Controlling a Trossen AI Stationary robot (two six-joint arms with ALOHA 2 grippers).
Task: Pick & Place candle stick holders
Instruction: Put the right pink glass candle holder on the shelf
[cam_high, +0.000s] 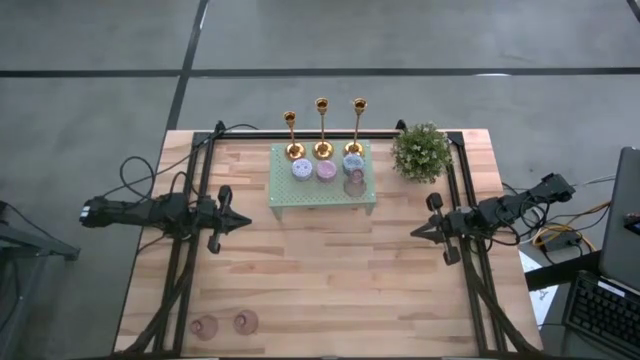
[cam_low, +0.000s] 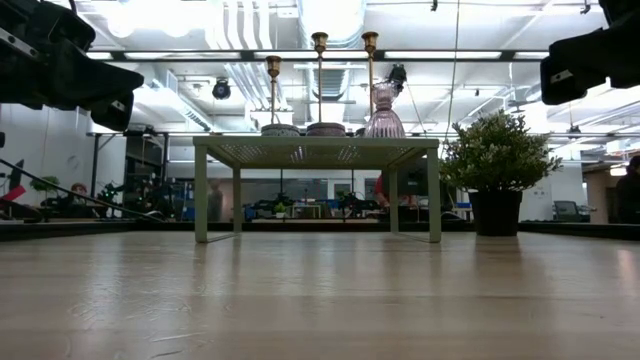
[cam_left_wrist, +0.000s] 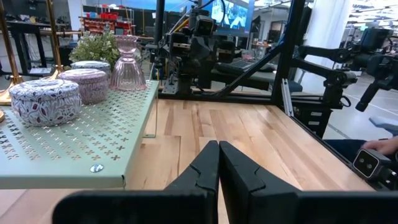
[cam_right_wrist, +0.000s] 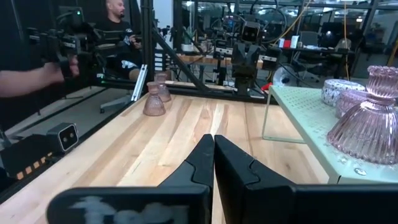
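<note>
At upper centre of the high view, three gold candlesticks overlap the green stand's far edge, small holders crowding it; both grippers hover pinched shut, empty.

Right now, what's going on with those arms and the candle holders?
Left pincer shut, empty. Right pincer shut, empty. Gold candlesticks and tins on green stand. Two pink glass holders at table's near edge.
</note>
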